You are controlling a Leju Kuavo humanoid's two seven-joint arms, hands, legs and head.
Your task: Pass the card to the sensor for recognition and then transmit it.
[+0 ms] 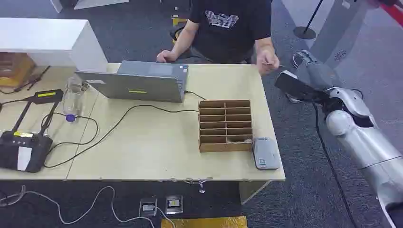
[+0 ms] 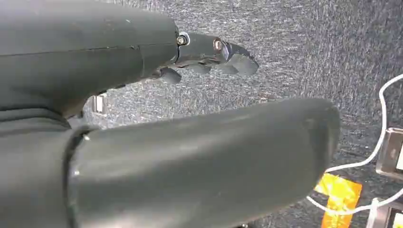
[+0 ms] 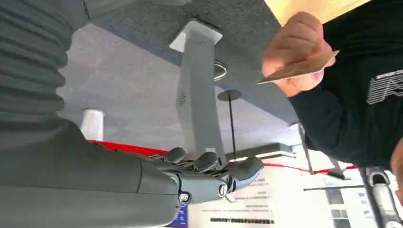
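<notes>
Our right hand (image 1: 304,64) open, empty, raised off the worktop (image 1: 157,147) edge toward person's card (image 3: 297,70): handover. Left hand (image 2: 209,52) hangs empty.

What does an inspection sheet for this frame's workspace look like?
Surface: wooden table, mostly bare at its front.
Job's things: card held by a person's hand; grey sensor lies at the table's right front, beside the slotted wooden rack.
Clutter: laptop, clear bottle, black device.
Hands: right hand raised toward the person, off the table's right end, holding nothing; left hand over the carpet, holding nothing.
Cables: black cable across the table; white cable on the floor.
Surroundings: seated person, grey carpet, stanchion.
</notes>
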